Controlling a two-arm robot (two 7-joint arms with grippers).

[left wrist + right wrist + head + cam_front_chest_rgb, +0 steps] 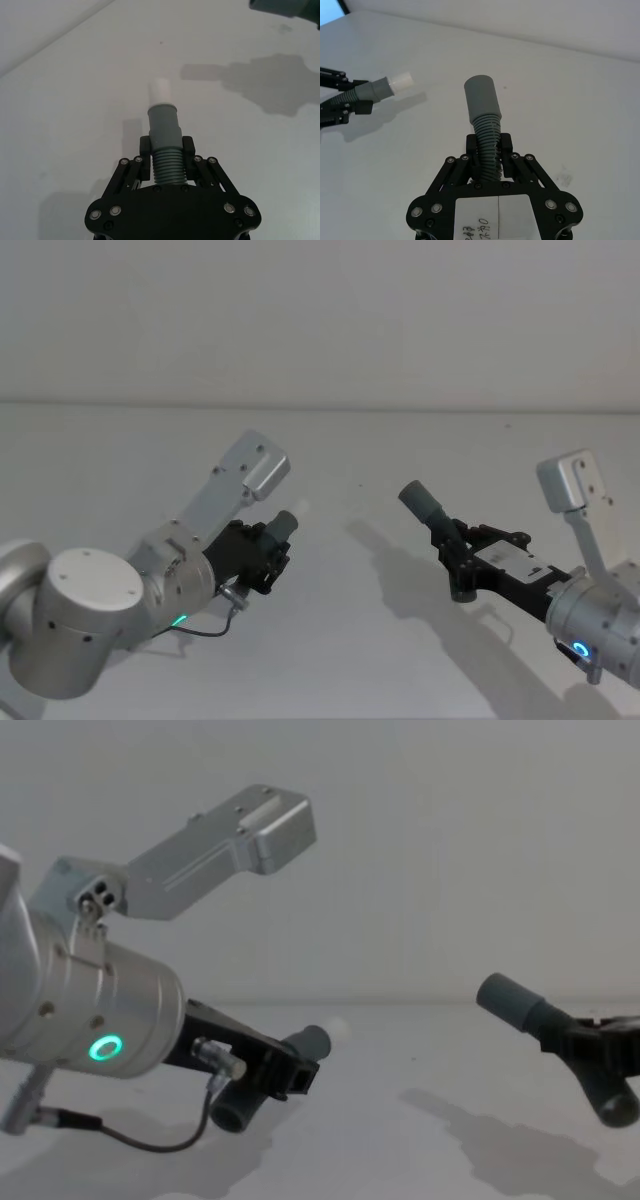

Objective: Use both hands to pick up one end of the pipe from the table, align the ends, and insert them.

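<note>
My left gripper [266, 552] is shut on the ribbed part of one short pipe [167, 167] just behind the grey cuff [164, 122] with the narrow white tip [160, 90]. My right gripper [455, 552] is shut on another short ribbed pipe [489, 135] behind the plain wider sleeve [481, 97]. Both pipes hang above the white table [100, 470], apart, and point roughly toward each other. From the chest the tipped cuff [314, 1042] is at centre left and the sleeve [508, 1000] at the right. Each pipe's lower end shows below its gripper.
A thin black cable [150, 1140] loops under the left arm [90, 1020] with its green light ring. The arms' shadows fall on the table [75, 100] between and below the grippers. A pale wall rises behind the table's far edge.
</note>
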